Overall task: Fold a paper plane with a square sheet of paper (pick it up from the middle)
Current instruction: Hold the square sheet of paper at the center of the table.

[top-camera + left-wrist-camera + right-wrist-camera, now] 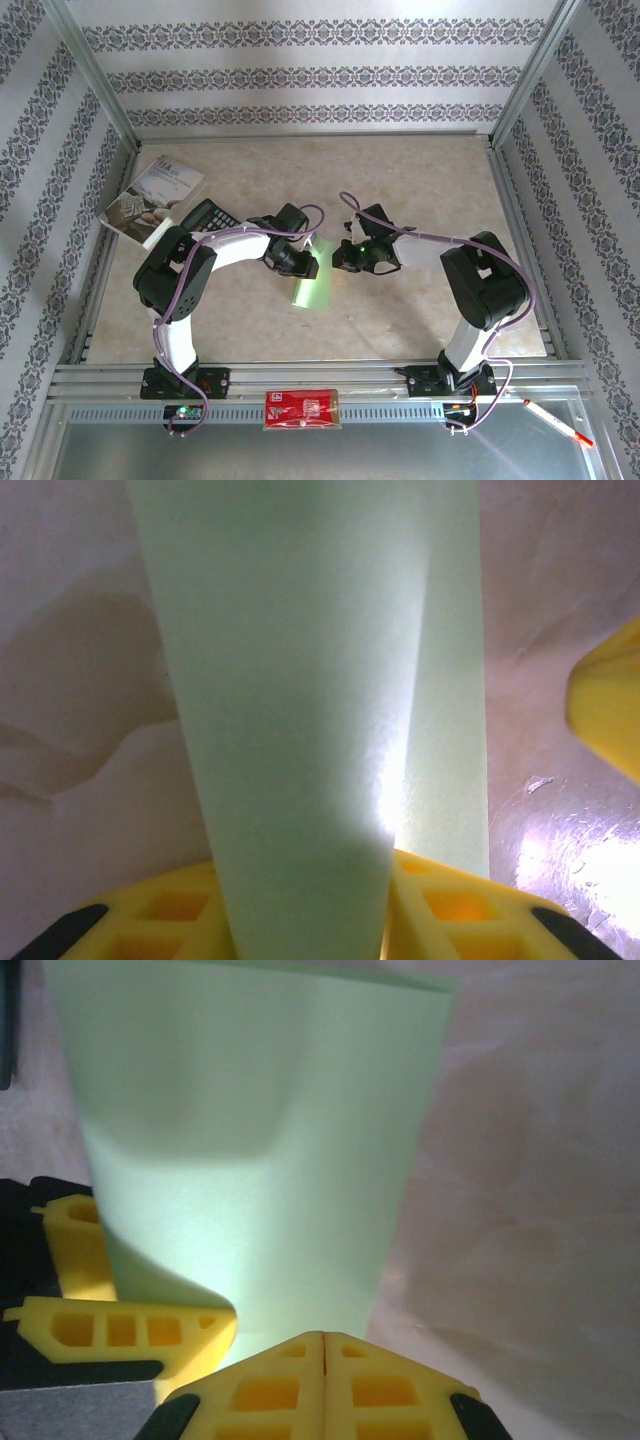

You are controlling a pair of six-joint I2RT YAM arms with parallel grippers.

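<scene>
The square sheet of paper is light green and folded into a long strip that rests on the middle of the table. My left gripper is part open at its upper end. In the left wrist view the paper rises from between the yellow fingers of the left gripper. My right gripper is just right of the strip, shut. In the right wrist view the right gripper has its tips pressed together at the paper's near edge, with no paper showing in the seam. The left fingers show beside them.
A black calculator and a grey-white printed booklet lie at the back left. A red flat packet sits on the front rail and a pen at the front right. Metal frame rails border the table.
</scene>
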